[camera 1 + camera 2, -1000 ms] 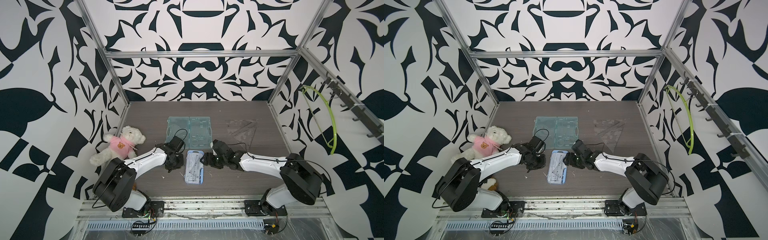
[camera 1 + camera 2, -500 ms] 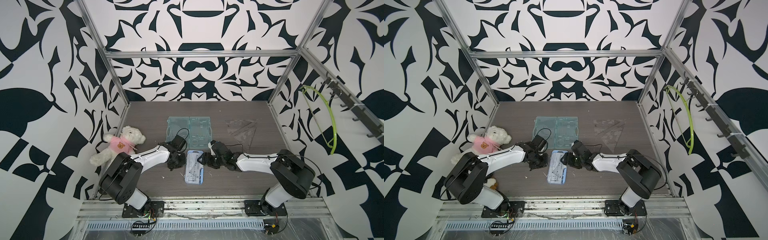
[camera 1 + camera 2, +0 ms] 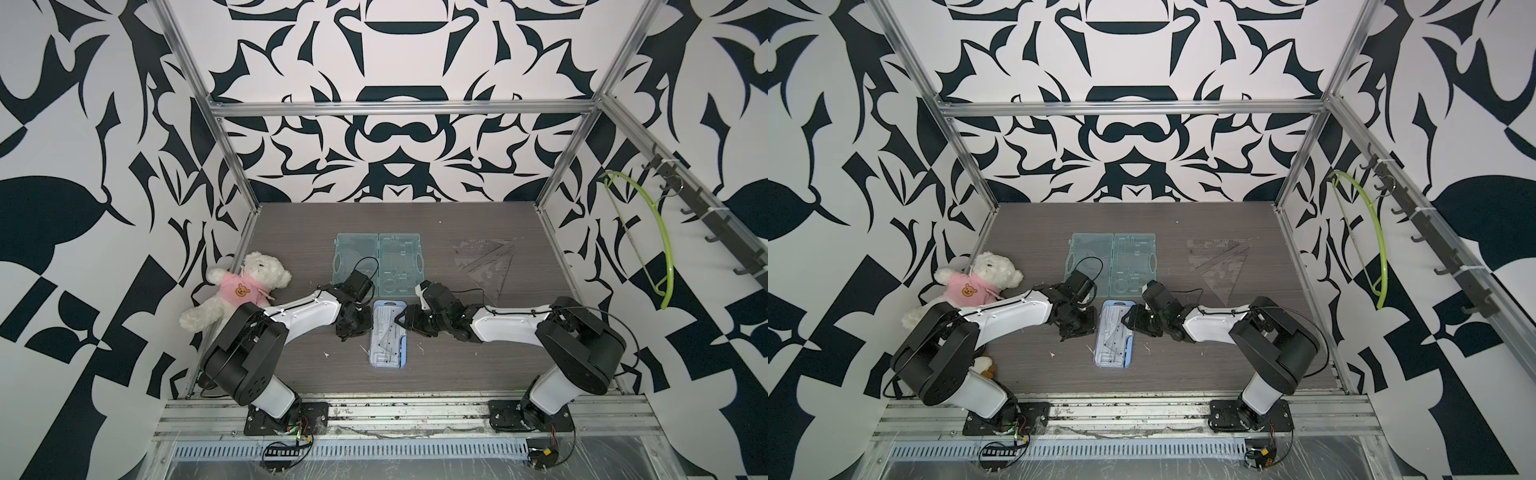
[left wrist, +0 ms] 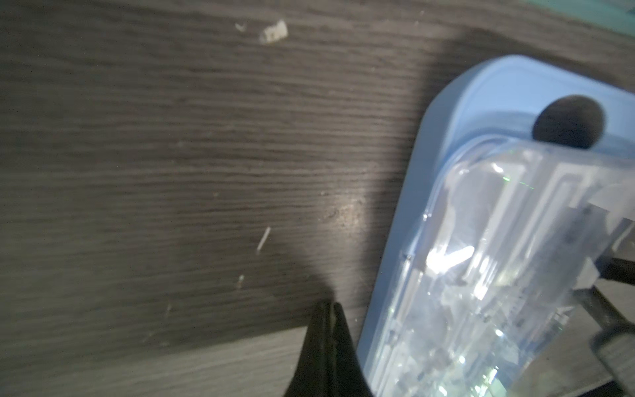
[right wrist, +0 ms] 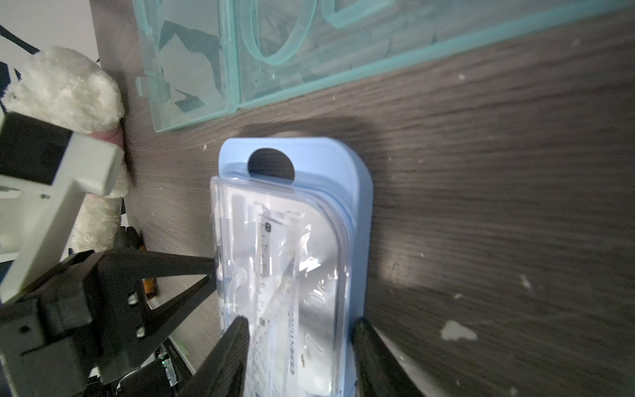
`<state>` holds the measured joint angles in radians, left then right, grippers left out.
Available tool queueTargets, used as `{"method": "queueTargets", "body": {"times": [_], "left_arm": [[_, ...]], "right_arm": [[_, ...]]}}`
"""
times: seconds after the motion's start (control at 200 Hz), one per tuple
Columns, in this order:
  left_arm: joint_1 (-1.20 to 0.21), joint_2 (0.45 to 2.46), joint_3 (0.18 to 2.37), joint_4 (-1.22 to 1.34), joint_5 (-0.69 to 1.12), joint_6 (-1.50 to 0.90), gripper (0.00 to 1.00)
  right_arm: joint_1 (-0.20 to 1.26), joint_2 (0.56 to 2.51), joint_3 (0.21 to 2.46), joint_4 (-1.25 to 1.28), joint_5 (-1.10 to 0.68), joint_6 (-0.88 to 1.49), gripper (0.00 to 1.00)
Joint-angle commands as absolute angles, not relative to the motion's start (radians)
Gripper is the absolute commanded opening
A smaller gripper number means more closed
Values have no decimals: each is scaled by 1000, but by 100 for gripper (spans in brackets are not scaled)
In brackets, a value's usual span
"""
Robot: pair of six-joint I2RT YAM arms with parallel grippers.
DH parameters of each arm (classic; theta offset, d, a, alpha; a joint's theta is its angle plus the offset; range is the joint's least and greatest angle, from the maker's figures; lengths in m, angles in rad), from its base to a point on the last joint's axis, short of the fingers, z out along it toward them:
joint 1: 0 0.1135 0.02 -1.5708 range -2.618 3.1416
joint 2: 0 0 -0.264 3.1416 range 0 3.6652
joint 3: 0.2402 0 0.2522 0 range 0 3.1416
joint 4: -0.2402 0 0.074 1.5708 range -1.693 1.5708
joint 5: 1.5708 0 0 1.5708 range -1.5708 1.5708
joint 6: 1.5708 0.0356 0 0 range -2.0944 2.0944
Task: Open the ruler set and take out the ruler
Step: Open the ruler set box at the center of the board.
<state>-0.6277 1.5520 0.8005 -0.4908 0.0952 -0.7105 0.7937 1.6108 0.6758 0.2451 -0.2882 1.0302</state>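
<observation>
The ruler set (image 3: pixel 388 334) (image 3: pixel 1113 334) is a blue-backed pack under a clear cover, lying flat and closed at the table's front middle. A clear ruler (image 5: pixel 264 247) shows through the cover. My left gripper (image 3: pixel 353 324) (image 4: pixel 328 306) is shut, its tips low by the pack's left edge (image 4: pixel 388 275); in the right wrist view the left gripper (image 5: pixel 211 269) meets the clear cover's side. My right gripper (image 3: pixel 405 322) (image 5: pixel 299 326) is open and straddles the pack's right side. One of its fingers (image 5: pixel 237 333) is over the cover and the other finger (image 5: pixel 366 333) is outside the blue edge.
An open teal case (image 3: pixel 378 262) lies flat just behind the pack. Clear set squares (image 3: pixel 486 262) rest at the back right. A teddy bear (image 3: pixel 245 286) leans at the left wall and a green hanger (image 3: pixel 648 237) hangs on the right wall. White scraps (image 5: pixel 457 331) dot the table.
My right gripper has shifted left onto the pack's right side and its jaws have narrowed. My left gripper has closed fully beside the pack's left edge.
</observation>
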Motion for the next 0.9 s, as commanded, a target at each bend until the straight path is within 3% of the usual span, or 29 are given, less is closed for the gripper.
{"method": "queueTargets", "body": {"times": [0.0, 0.895], "left_arm": [[-625, 1569, 818, -489, 106, -721, 3], [-636, 1590, 827, -476, 110, -727, 2]], "right_arm": [[792, 1572, 677, 274, -294, 1034, 50], [827, 1509, 719, 287, -336, 1011, 48]]}}
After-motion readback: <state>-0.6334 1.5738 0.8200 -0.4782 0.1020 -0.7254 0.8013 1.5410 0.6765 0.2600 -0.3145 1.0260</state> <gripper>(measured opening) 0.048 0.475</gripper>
